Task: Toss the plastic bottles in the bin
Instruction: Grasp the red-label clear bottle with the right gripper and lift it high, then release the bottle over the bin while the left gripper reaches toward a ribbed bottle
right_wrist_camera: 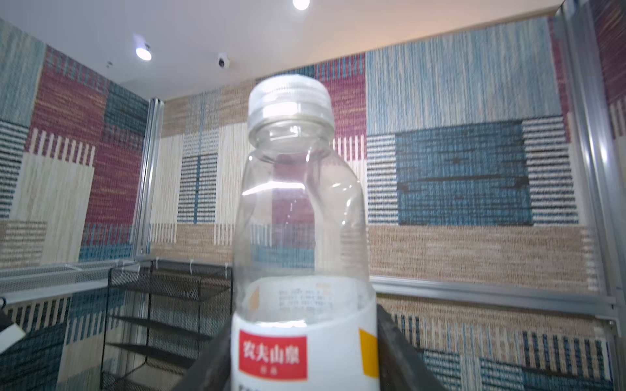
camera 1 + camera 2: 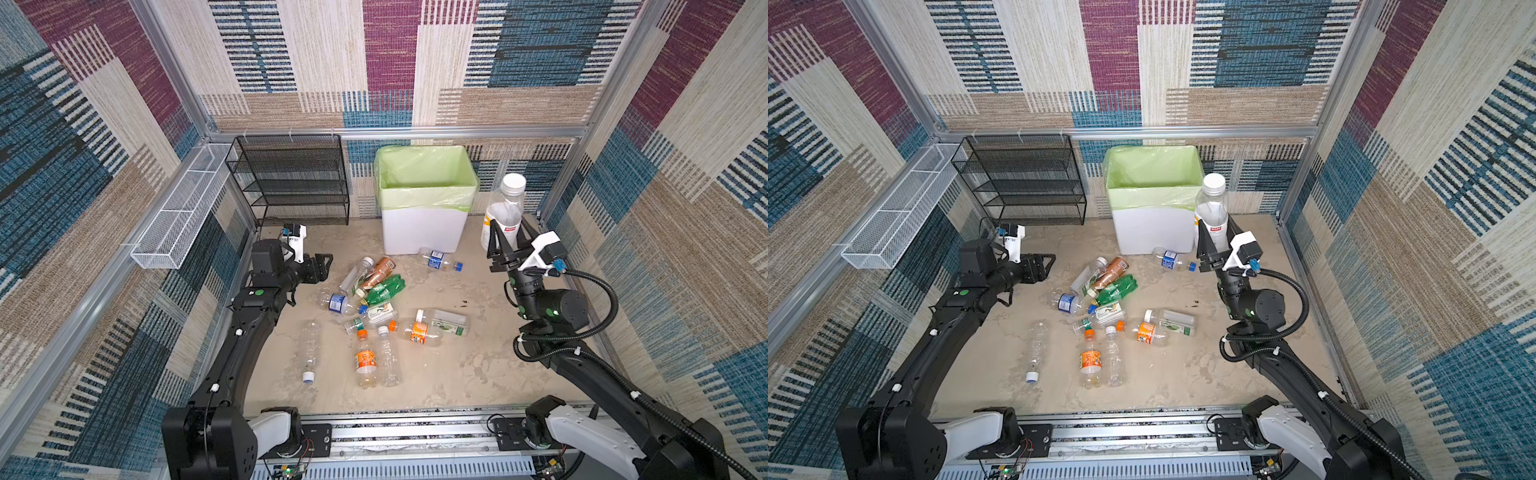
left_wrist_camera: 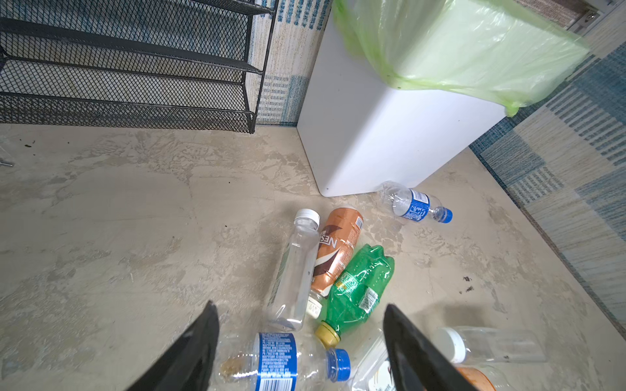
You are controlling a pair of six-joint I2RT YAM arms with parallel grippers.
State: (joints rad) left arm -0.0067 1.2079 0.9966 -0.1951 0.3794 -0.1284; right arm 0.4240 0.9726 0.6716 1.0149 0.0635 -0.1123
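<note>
About a dozen small plastic bottles (image 2: 388, 361), mostly clear, with a crumpled green bottle (image 2: 384, 289) and a brown bottle (image 2: 379, 270) among them, lie loose on the stained beige worktop (image 2: 478, 365). Most are heaped near its middle.

One more is up in the air: a clear wide-necked bottle with a white cap and a white label bearing a red patch (image 2: 505, 208). The right hand (image 2: 508, 235) is clenched around its labelled lower body, cap upward. It is just right of the tall white bin with the pale green liner (image 2: 424, 232), which stands at the far side. The height looks chosen to bring the bottle over the rim. In both top views it sits beside the bin's opening rather than over it, so a move to the left seems needed before letting go.

The left hand (image 2: 326, 266) hangs at the left of the heap, fingers spread with nothing between them. It points at the pile, probably lined up for a pick. A small blue-labelled bottle (image 2: 436, 259) lies against the bin's near foot. No bottle shows in the visible part of the liner.
</note>
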